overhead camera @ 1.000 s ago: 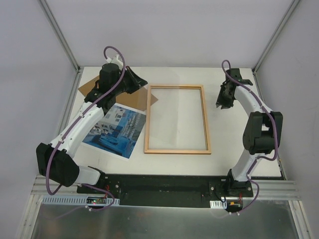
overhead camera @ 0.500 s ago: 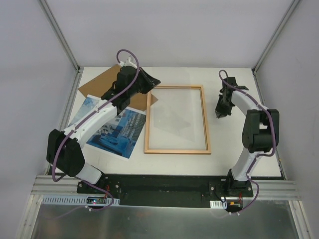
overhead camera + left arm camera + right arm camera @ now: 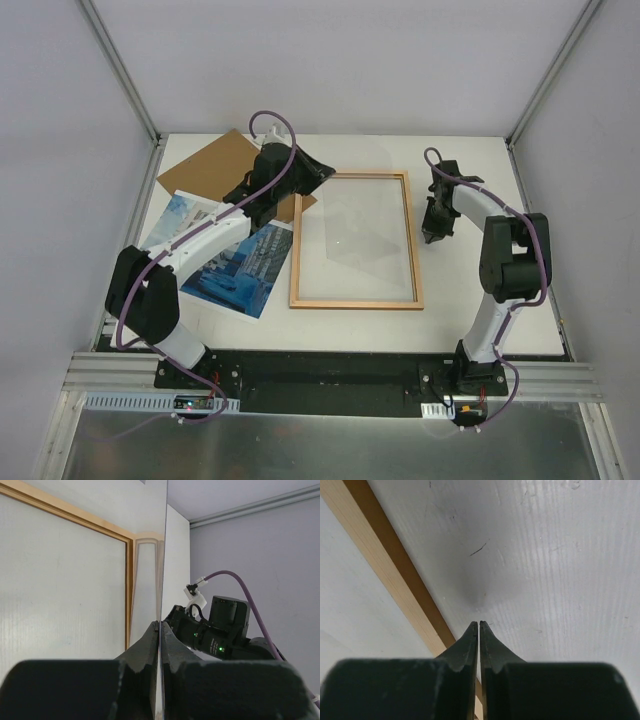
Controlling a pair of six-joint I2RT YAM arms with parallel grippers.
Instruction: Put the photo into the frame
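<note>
The left gripper [image 3: 159, 630], jaws clamped on the clear pane [image 3: 355, 225], has tilted it up off the frame [image 3: 415, 250]; the right gripper [image 3: 479, 626], jaws together, has neared its right rail.

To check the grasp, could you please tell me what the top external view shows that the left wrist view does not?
Only the top view shows the photo and the brown board. Only the wrist view shows the left gripper shut on the thin edge of the pane. Both show the frame's wooden border.
</note>
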